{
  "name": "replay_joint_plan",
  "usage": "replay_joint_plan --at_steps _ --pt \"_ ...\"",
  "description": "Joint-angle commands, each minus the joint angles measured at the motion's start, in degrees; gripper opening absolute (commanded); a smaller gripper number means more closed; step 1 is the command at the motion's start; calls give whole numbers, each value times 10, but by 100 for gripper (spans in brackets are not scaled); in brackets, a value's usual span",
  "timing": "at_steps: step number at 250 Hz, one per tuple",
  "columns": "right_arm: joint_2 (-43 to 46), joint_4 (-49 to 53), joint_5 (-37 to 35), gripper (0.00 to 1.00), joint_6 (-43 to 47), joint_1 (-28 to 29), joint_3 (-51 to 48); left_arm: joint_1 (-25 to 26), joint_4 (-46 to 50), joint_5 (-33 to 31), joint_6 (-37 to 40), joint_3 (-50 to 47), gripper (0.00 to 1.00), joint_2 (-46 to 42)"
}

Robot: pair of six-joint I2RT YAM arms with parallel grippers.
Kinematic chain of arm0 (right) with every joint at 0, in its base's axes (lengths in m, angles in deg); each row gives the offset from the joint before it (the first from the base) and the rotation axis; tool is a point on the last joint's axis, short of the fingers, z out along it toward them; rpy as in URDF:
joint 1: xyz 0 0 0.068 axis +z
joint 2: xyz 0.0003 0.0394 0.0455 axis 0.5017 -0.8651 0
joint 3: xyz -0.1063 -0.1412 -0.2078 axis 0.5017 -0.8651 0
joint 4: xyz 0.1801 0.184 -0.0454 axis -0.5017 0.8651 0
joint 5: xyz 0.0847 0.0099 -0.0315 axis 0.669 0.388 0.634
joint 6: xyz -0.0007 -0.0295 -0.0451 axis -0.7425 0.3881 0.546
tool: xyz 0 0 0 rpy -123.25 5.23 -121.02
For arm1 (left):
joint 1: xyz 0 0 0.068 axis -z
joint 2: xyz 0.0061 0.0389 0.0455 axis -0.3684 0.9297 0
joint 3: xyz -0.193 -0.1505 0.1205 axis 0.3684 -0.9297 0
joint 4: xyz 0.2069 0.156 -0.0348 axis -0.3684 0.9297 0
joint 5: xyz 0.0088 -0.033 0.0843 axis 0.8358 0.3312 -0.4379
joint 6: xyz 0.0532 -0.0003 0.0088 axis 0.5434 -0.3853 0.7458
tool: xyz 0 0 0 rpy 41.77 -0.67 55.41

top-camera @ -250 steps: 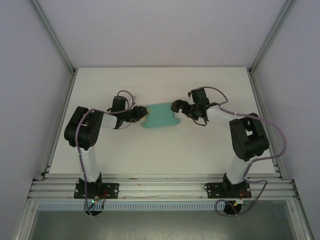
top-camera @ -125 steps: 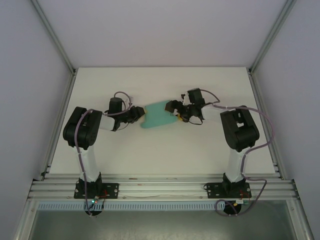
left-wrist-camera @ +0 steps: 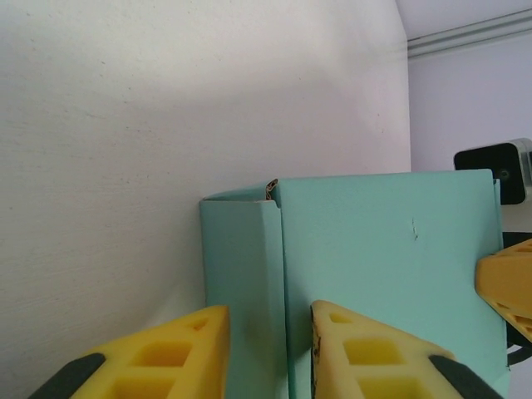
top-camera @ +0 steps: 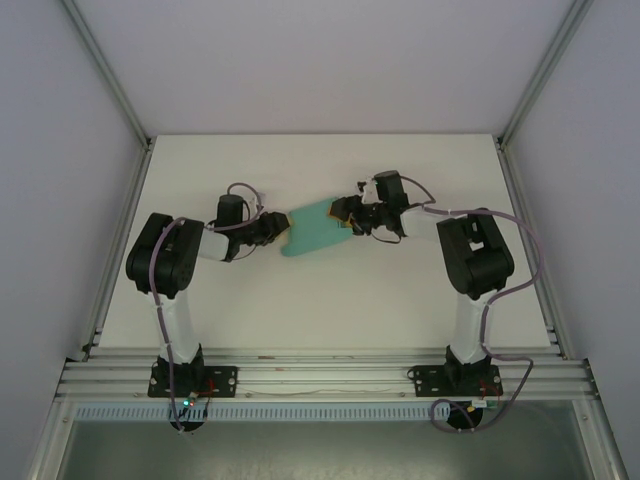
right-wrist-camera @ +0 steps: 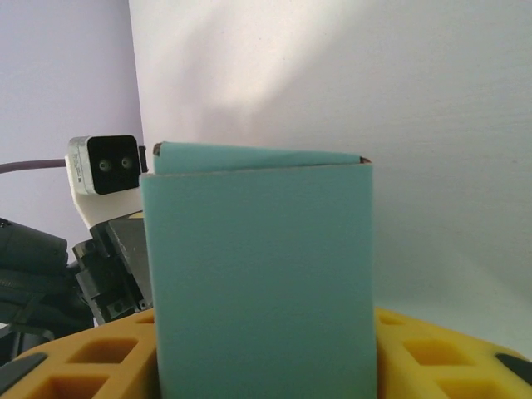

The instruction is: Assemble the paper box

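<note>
Top view: the paper box point(top-camera: 313, 229) is a flat teal rectangle just past the centre of the table point(top-camera: 300, 310) toward 12 o'clock. Its long axis runs roughly 8 to 2 o'clock. It sits between the 2 grippers. Cannot tell if it rests on the table or hangs just above it.

At the box's 9 o'clock end is the left gripper point(top-camera: 279, 231), touching it. In the left wrist view its 2 yellow fingers point(left-wrist-camera: 158, 353) straddle a vertical fold. A narrow side panel lies at 9 o'clock of the fold and the wide face at 3 o'clock. A small slit shows at the top of the fold. The finger gap is narrow, but I cannot tell whether they pinch the card or only bracket it.

At the box's 2 o'clock end is the right gripper point(top-camera: 346, 212). In the right wrist view the box face stands upright between its 2 yellow pads point(right-wrist-camera: 453, 357), with both side edges right against them. It reads as clenched on the box across its width. A folded-over flap runs along the top edge, with small openings at both top corners.

Cross-check: in the left wrist view a right finger tip sits at the 3 o'clock edge against the box's far end, with the right wrist camera point(left-wrist-camera: 497, 170) above it. In the right wrist view the left wrist camera point(right-wrist-camera: 102, 166) is at 9 o'clock of the box.
</note>
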Motion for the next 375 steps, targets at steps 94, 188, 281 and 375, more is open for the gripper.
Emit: replay_joint_plan --at_steps 94,188,281,375 --pt "78 208 -84 43 -37 -8 56 118 299 -333 302 105 100 -200" --pt "167 249 25 41 -205 -59 14 236 404 -252 718 93 100 -322" --pt "175 390 28 41 -177 -63 62 301 483 -444 844 150 99 -271" --pt "165 368 50 39 -216 -64 64 313 477 -401 884 141 100 -253"
